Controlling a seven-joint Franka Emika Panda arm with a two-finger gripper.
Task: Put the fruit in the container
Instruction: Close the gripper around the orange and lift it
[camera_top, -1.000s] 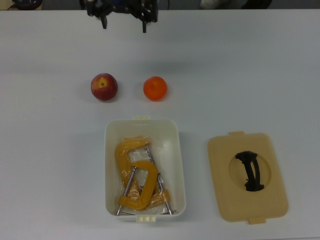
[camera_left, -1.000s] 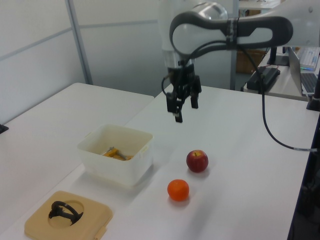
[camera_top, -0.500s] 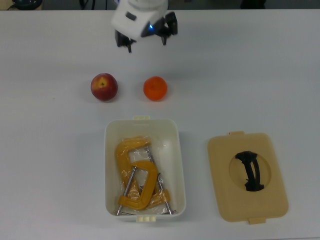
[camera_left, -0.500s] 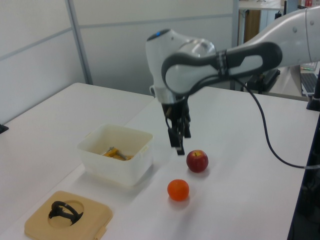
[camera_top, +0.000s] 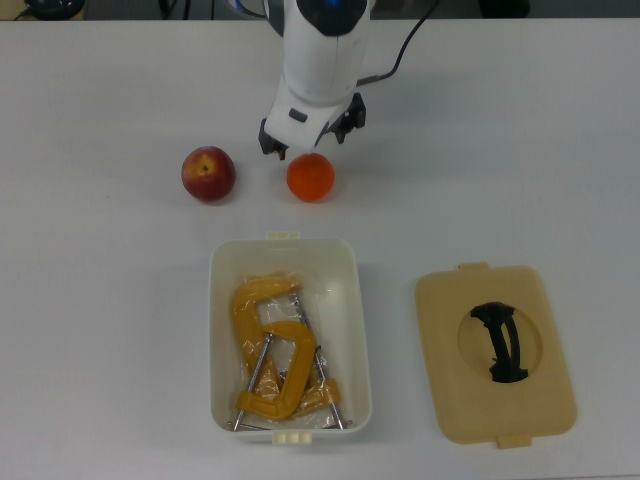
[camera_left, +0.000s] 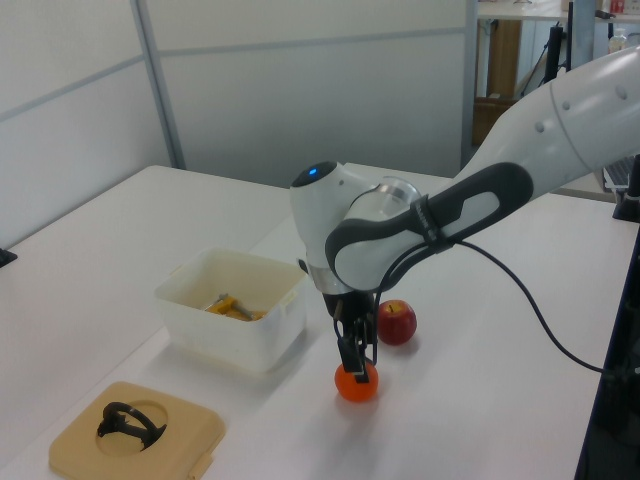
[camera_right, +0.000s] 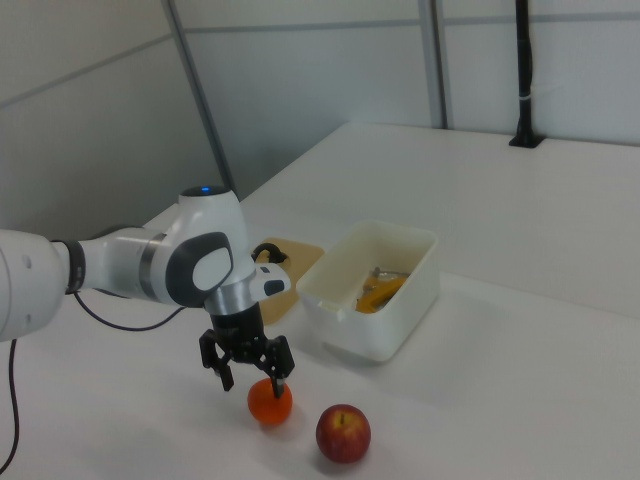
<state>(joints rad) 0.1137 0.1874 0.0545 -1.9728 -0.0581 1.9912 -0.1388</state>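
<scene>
Risk lies in the roundness: my gripper (camera_right: 249, 372) hangs spread wide and empty just over the orange (camera_right: 270, 402), and an off-centre close could roll it away from the container (camera_top: 217, 330), a white box already crowded with yellow clamps (camera_top: 275, 350). The orange, plain and bright, sits near the container's short end; the red apple (camera_top: 208, 174) lies beside it.

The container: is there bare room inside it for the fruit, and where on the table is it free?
Inside the container, yellow clamps fill the top view's left and lower part; a bare strip remains along its right wall. The table is free left of the container and between it and the lid. It is crowded by the orange, under the gripper, near the apple.
</scene>
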